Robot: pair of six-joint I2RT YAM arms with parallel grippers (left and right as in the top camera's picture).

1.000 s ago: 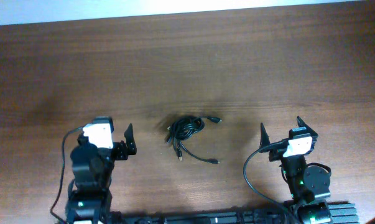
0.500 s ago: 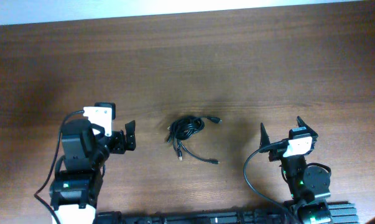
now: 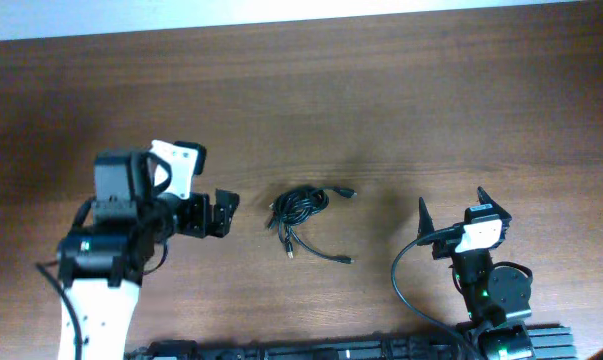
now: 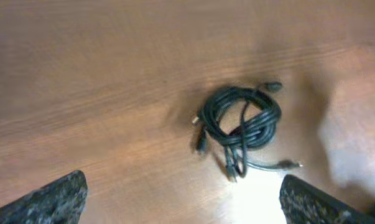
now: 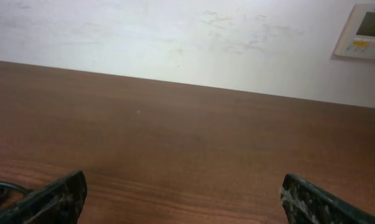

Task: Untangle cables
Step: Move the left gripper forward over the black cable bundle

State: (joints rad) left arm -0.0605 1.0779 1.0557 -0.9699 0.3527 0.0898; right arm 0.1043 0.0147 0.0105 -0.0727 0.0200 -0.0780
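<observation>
Left gripper (image 3: 228,212) has swung toward the cables (image 3: 299,206).

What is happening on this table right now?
Two robot arms face a tangled bundle of cables lying in the middle of the table. The left gripper hovers open beside the cables, not touching them. The right gripper, also open, is further off on the other side. Nothing is held, so untangling has not begun.

No legible text, wall panel (image 5: 364,31) markings too small
</observation>
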